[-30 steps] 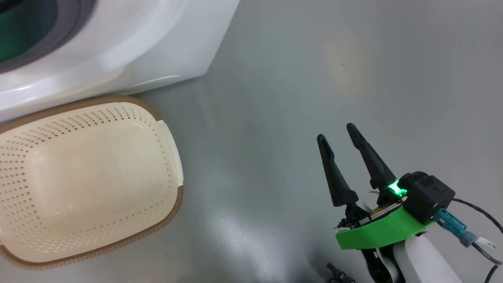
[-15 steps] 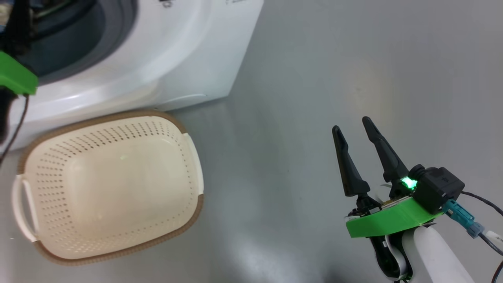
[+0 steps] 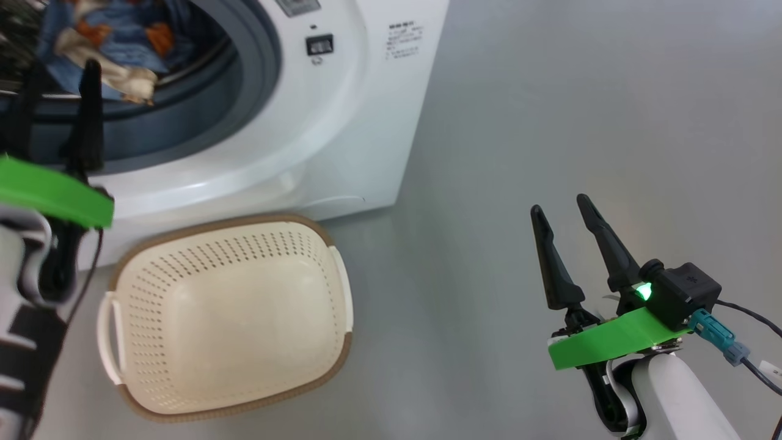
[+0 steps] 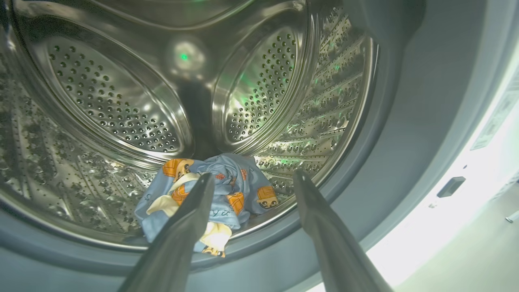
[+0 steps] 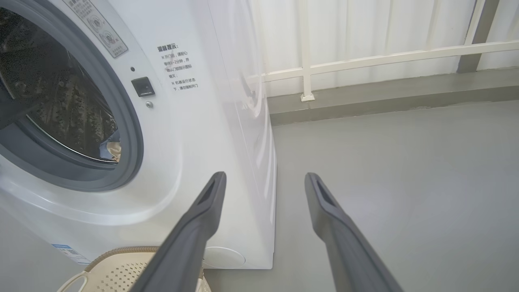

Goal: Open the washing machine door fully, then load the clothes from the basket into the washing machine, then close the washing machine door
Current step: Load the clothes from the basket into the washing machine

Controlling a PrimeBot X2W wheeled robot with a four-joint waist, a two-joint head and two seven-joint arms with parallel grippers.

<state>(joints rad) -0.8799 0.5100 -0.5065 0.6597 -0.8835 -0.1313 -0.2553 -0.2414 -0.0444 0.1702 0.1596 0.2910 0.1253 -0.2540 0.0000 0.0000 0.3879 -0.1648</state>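
Head view: washing machine cut off at 9 and 12 o'clock; clothes at 11 blurred, partly behind the blurred left hand; printed notice too small to read. Right wrist view: basket cut at 7 o'clock

The head camera has swung: the basket and washing machine now sit further right, and the clothes in the drum and the left gripper have come into view.
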